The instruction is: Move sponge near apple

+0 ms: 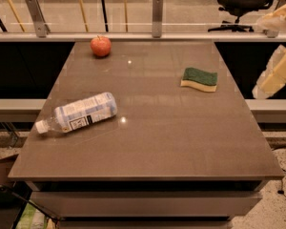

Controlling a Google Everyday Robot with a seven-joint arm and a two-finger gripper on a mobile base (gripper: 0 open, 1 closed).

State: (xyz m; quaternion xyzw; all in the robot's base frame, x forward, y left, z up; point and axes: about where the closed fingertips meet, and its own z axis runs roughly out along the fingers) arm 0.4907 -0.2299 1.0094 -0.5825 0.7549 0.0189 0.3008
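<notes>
The sponge (199, 78), dark green on top over pale yellow foam, lies flat on the right side of the brown table (152, 142). The red apple (100, 46) stands at the table's far left corner, well away from the sponge. My gripper (272, 79) shows as a pale blurred shape at the right edge of the view, beyond the table's right side, to the right of the sponge and not touching it. It holds nothing that I can see.
A plastic water bottle (79, 112) lies on its side at the table's left, cap toward the left edge. A glass railing with metal posts (157, 14) runs behind the table. An office chair (240, 1) stands at the far right.
</notes>
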